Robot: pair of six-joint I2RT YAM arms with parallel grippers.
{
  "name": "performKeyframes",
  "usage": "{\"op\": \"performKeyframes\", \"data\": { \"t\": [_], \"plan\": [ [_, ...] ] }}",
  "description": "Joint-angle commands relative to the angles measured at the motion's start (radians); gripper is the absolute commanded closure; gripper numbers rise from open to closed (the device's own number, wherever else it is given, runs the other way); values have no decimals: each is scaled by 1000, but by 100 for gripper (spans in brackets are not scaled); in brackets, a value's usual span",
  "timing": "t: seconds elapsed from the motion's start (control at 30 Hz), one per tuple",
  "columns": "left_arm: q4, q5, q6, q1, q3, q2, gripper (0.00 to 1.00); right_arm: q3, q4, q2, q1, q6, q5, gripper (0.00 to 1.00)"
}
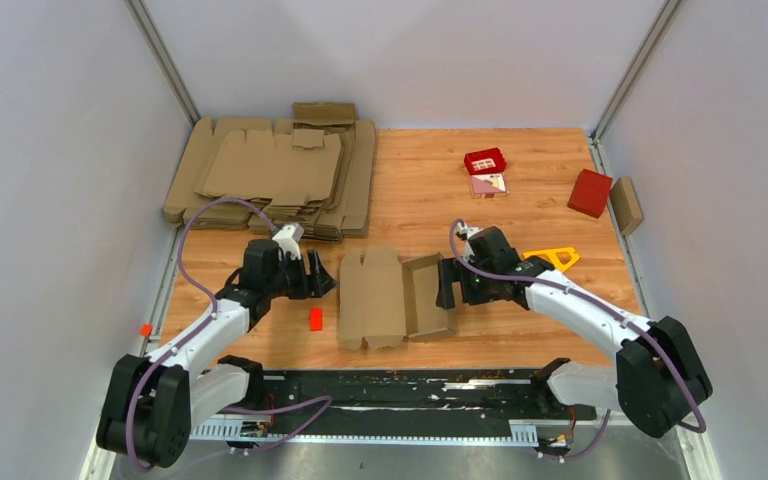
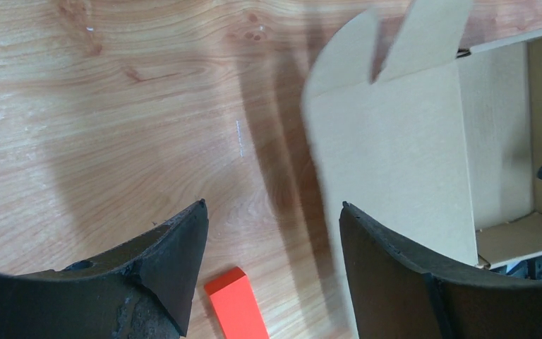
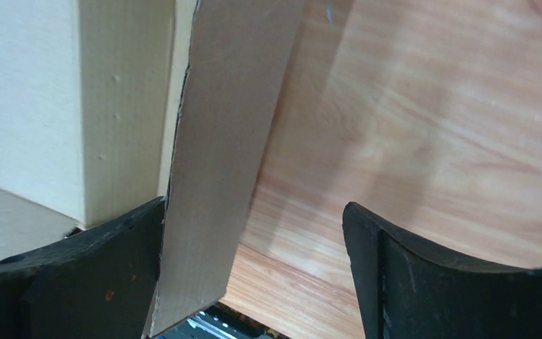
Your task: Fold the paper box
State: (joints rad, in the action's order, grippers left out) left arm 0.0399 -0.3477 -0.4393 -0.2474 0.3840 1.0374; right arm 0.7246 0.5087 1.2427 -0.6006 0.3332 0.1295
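- Small orange block (image 1: 316,318): loose on the table (image 1: 420,200), just left of the paper box (image 1: 390,298) on its near side, apart from the cardboard. Likely to be swept along, or trapped under the lid panel, by a low pass from the left.
- Paper box: mid-table between the two arms, half formed. Tray walls raised on its right half; lid panel (image 2: 388,162) with two tuck flaps extending out on its left half, its left edge raised off the table.
- Left gripper (image 2: 274,212): just left of the box, jaws spread wide, nothing between them, one finger near the lid panel's left edge. Possible fault: a push on the panel instead of a lift, sliding the whole box rightwards against the other gripper.
- Right gripper (image 3: 254,208): at the right side of the box, jaws spread, straddling the upright right wall (image 3: 226,141). Wall leaning against one finger, not pinched. Possible faults: crease or buckle from closure on a tilted wall; tray tipped or dragged by an inward press without a counter-hold.
- Yellow triangular piece (image 1: 552,258): right of the box, beside the right arm; exposed to any wide swing.
- Open red box (image 1: 485,160), closed red box (image 1: 590,192) and pile of flat blanks (image 1: 270,175): beyond the box, well apart; interference unlikely.
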Motion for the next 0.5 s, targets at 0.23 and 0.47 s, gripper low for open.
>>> {"op": "performKeyframes", "data": {
  "t": [0.23,0.47],
  "plan": [
    [-190,-237,-143,3,-57,-18,22,-94,-125,-36,54,16,181,20],
    [-390,-332,-279,-40,-101,18,20,-127,-201,4,54,36,252,37]
  ]
}}
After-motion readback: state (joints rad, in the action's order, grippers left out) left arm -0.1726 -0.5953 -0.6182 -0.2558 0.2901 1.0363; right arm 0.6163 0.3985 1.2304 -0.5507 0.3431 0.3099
